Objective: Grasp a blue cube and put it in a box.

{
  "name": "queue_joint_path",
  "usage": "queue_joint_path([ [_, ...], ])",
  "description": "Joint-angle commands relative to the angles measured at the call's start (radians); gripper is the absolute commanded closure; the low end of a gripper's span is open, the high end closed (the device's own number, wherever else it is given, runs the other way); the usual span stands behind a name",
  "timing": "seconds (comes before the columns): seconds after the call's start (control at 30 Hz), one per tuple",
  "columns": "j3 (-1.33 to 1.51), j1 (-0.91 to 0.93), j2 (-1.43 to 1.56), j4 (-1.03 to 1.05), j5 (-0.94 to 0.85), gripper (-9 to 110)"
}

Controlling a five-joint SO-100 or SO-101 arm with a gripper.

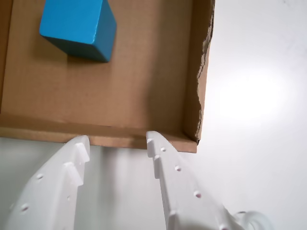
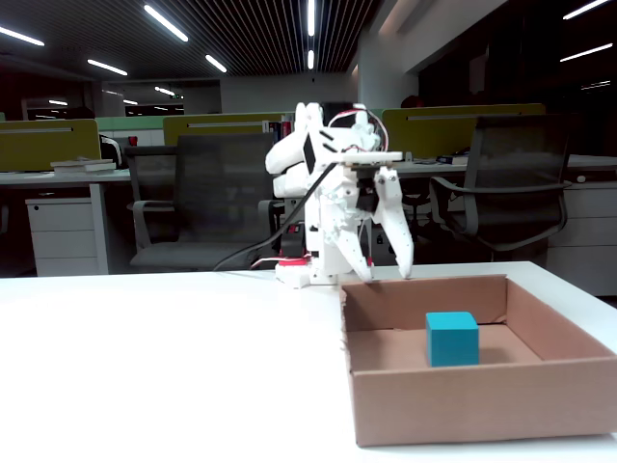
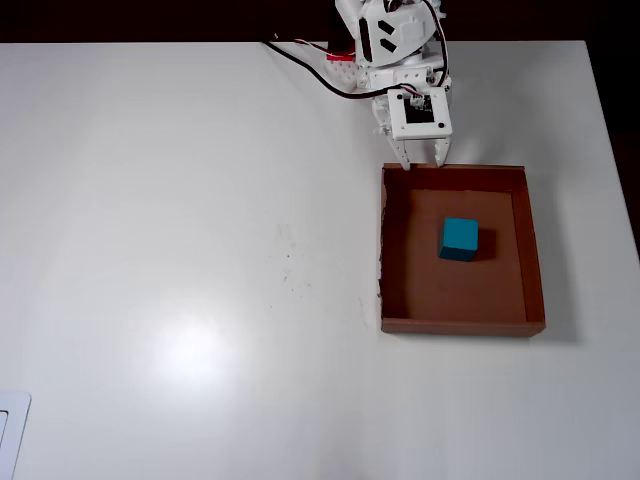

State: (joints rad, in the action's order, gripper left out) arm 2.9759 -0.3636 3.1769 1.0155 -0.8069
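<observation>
The blue cube (image 1: 81,26) (image 2: 452,339) (image 3: 460,239) rests on the floor of the brown cardboard box (image 1: 144,86) (image 2: 463,400) (image 3: 395,250), near its middle, touching no wall. My white gripper (image 1: 117,143) (image 2: 386,275) (image 3: 422,165) hangs open and empty just outside the box's wall on the arm's side, fingertips over that rim. Nothing sits between the fingers (image 1: 163,163).
The box's side wall has a torn, ragged edge (image 1: 204,72). White tabletop (image 3: 180,250) spreads wide to the left of the box in the overhead view. The arm's base and cables (image 3: 340,70) stand at the table's far edge. Office chairs and desks are behind in the fixed view.
</observation>
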Motion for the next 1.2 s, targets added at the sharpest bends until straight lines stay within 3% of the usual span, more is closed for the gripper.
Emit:
queue_joint_path([
  [0.0, -0.005, -0.011, 0.006, 0.02, 0.008, 89],
  [0.7, -0.005, -0.046, 0.008, 0.058, 0.008, 89],
  [1.17, -0.005, -0.072, 0.008, 0.123, 0.008, 80],
])
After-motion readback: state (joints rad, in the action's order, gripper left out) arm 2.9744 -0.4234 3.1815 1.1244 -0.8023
